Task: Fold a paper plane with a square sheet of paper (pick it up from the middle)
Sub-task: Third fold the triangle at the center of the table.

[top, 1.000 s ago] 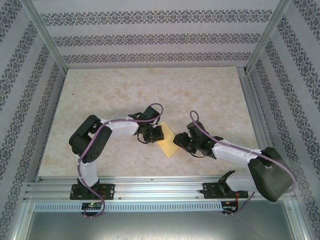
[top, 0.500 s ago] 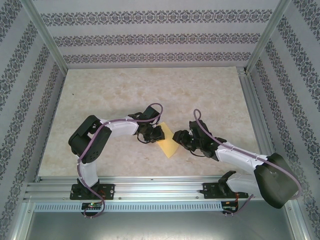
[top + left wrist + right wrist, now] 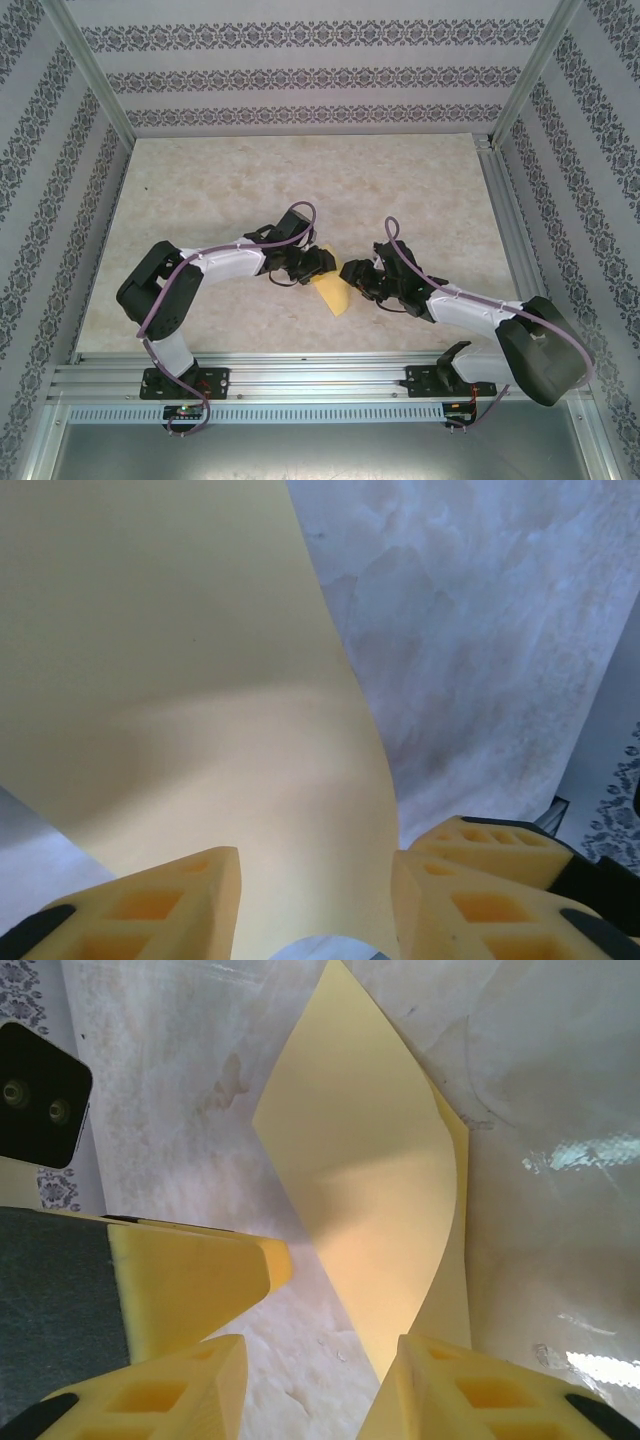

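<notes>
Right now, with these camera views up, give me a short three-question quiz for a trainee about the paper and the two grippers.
1. True or false: the left gripper is clamped shut on the square sheet of paper.
2. Where does the sheet lie? A, lifted clear into the air; B, on the table, between the left gripper and the right gripper; C, hanging over the table's edge.
3. Fill in: the sheet's colour is ____.
Key: 1 false, its jaws stand apart; 2 B; 3 yellow.
</notes>
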Robot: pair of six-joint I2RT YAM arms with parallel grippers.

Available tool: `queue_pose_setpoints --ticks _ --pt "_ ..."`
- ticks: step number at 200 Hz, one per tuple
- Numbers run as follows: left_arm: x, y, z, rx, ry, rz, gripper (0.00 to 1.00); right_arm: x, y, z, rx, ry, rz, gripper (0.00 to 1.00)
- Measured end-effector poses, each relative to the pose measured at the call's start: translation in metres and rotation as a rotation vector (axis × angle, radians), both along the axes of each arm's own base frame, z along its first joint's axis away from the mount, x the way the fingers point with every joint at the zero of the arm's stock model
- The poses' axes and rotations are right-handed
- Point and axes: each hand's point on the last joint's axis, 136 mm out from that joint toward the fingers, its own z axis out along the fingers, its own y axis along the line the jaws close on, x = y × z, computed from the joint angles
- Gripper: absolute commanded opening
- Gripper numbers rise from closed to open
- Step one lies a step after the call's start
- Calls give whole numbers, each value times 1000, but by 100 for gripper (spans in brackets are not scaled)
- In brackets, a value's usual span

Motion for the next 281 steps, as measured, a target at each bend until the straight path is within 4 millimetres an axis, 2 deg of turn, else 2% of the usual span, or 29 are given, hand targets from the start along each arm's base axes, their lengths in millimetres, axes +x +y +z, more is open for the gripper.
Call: queue_pose_setpoints --ticks 16,79,153,193,240,281 --pt "3 -6 0 -31 17 19 49 0 1 -2 3 5 5 45" --pt "2 -14 -21 -72 110 66 46 -7 -1 -13 -7 35 14 46" --pt "4 -22 -20 -91 127 48 47 -14 -5 -16 -5 38 18 48" --pt "4 -21 -25 -83 133 49 47 -15 1 -11 23 28 37 47" --pt "3 -21 -28 -80 142 46 51 -29 10 -14 29 40 76 48" --pt "1 -23 -28 -86 153 37 52 -27 16 -13 37 30 88 48"
